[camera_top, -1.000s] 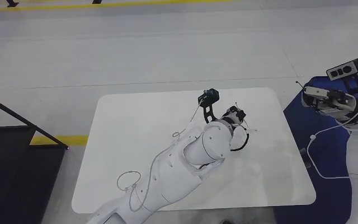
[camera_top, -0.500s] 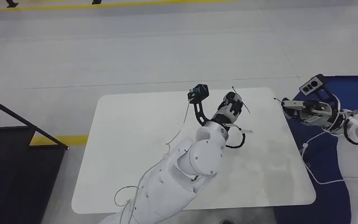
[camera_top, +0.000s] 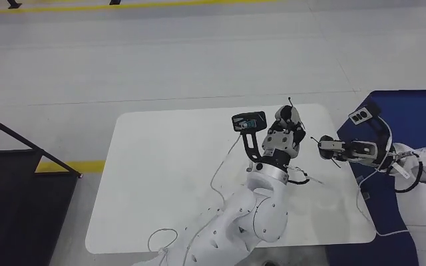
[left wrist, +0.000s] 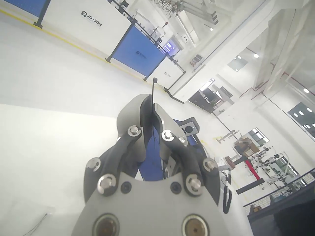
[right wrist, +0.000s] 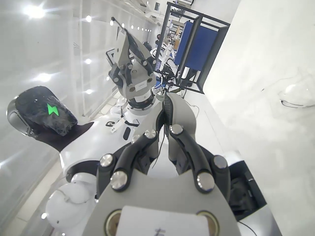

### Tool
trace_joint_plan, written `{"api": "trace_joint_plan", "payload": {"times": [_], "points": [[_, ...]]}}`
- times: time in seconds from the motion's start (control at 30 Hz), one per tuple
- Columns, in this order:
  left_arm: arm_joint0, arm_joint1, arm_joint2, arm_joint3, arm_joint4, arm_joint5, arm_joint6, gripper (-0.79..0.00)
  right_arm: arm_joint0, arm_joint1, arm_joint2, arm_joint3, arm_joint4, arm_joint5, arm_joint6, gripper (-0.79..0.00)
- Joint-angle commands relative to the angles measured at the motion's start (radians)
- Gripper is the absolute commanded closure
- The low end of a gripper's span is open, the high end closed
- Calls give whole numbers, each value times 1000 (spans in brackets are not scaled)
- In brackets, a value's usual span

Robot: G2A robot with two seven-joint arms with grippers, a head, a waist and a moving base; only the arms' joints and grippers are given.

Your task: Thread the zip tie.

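Left gripper (camera_top: 287, 118) is raised over the far right part of the white table (camera_top: 166, 166), fingers pointing up and away. In its wrist view the left gripper (left wrist: 150, 99) is clenched on the black zip tie (left wrist: 153, 92). The strap runs between the pads, and the square head stands clear above the fingertips. From above, the zip tie (camera_top: 290, 103) shows as a short dark spike past the fingers.

Right gripper (camera_top: 322, 147) is just right of the left one, at the table's right edge. The two are near each other but not touching. In its wrist view the right gripper (right wrist: 166, 96) has its fingers pressed together, pinching a thin dark strand (right wrist: 159, 146) that trails back toward the palm. I cannot tell what the strand is.

Writing:
- Two small white labels (right wrist: 141, 85) sit on the left gripper's body, with print too small to make out.
- A white tag (right wrist: 162, 224) on the right gripper's base is cut off at the frame edge.
- White partition panels (left wrist: 91, 18) far behind the table carry printed logos.

A thin wire (right wrist: 294, 103) lies looped on the table.
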Motion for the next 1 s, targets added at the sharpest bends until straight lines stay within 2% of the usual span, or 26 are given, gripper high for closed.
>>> {"api": "trace_joint_plan", "payload": {"times": [0.0, 0.13, 0.27, 0.4, 0.57, 0.97], "points": [[0, 0, 0, -1, -1, -1, 0, 0, 1, 0, 0, 1, 0, 6, -1, 0], [0, 0, 0, -1, -1, -1, 0, 0, -2, 0, -1, -2, 0, 4, -8, 0], [26, 3, -2, -5, 35, -47, -41, 0, -60, -5, -12, -49, -6, -86, -27, 0], [41, 4, -4, -15, 93, -69, -75, 0, -70, -2, 11, -52, -6, -159, -13, 0], [53, 4, -4, 5, 180, -81, -106, 0, -76, -2, 4, -47, 25, -163, 4, 0], [96, -8, -26, -10, 234, -116, -164, 0, -61, 2, -2, -27, 33, -162, -1, 0]]}}
